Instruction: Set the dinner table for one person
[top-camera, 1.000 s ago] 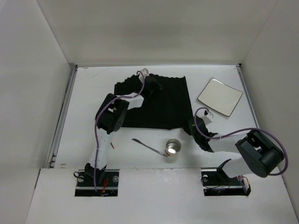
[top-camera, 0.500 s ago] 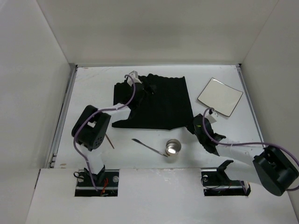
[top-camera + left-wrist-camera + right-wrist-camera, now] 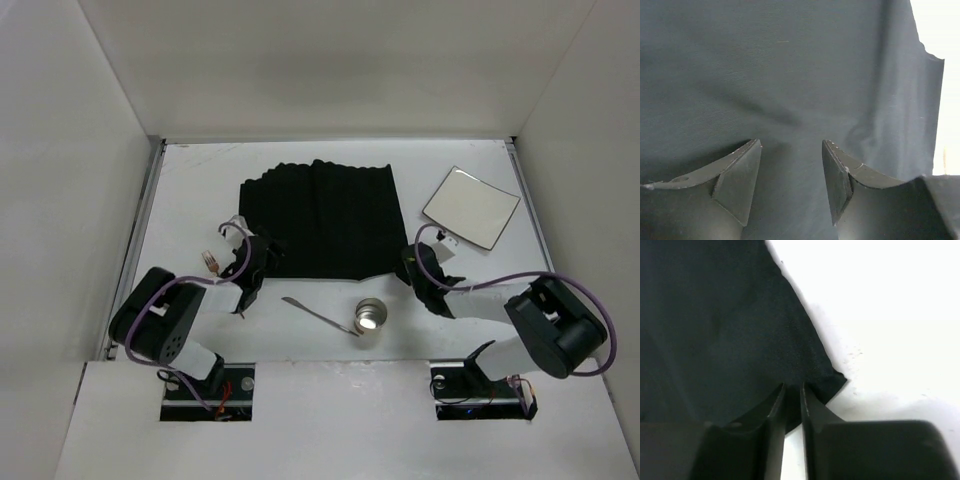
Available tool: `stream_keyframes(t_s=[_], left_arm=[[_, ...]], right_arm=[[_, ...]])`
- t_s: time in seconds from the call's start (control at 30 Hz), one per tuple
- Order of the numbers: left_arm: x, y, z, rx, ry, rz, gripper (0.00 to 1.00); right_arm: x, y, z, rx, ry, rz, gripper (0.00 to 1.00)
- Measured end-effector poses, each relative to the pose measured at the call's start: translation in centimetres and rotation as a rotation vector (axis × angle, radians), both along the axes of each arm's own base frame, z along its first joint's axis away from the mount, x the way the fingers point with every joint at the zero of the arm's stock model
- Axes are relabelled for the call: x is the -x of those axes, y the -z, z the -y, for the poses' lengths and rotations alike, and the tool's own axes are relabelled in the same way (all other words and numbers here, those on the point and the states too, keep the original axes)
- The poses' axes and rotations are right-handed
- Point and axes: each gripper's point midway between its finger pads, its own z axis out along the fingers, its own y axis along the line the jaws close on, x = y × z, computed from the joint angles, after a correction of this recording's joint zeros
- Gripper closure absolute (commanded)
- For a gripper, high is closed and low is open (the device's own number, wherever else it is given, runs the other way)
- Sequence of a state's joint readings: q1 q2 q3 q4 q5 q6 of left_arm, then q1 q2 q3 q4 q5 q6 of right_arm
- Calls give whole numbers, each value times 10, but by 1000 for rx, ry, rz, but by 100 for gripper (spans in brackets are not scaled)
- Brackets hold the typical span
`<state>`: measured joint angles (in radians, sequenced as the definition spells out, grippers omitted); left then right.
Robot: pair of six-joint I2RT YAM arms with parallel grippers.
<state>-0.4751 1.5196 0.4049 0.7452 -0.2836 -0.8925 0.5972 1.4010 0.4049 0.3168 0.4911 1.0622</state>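
Observation:
The black cloth placemat (image 3: pixel 325 215) lies spread on the white dinner table (image 3: pixel 195 190). My left gripper (image 3: pixel 262 256) is over the placemat's near left corner; in the left wrist view it (image 3: pixel 791 150) is open and empty, with the cloth (image 3: pixel 790 65) under the jaws. My right gripper (image 3: pixel 411 268) is at the near right corner; in the right wrist view it (image 3: pixel 792 390) is shut on that corner of the placemat (image 3: pixel 730 325), with bare table (image 3: pixel 880 315) beside it.
A square white plate (image 3: pixel 471 207) lies at the back right. A metal cup (image 3: pixel 371 317) stands near the front, with a silver utensil (image 3: pixel 312 311) lying beside it. A copper-coloured fork (image 3: pixel 211 262) lies left of my left gripper. Grey rails run along the side edges.
My left arm has pulled back from the placemat's far edge to its near left corner. The placemat now lies flatter and more square. My right gripper stays at the near right corner.

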Motion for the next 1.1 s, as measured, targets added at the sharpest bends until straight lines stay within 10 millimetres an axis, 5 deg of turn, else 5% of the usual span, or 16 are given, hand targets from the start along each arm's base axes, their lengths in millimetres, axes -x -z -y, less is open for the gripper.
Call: stream_keyframes(t_s=[0.13, 0.2, 0.47, 0.6, 0.93, 1.1], left_arm=[[16, -3, -19, -16, -35, -3, 49], [20, -9, -25, -32, -39, 9, 49], [29, -47, -14, -95, 24, 101, 48], [34, -41, -14, -119, 36, 77, 49], [41, -5, -7, -153, 63, -16, 50], [39, -12, -8, -126, 43, -3, 54]], right_arm=[[-2, -3, -7, -19, -4, 5, 80], [0, -12, -11, -35, -17, 21, 71], [5, -101, -4, -155, -23, 214, 48], [-3, -125, 31, -175, 70, 291, 44], [-8, -124, 131, -116, 286, 312, 37], [-8, -118, 166, -96, 353, 292, 46]])
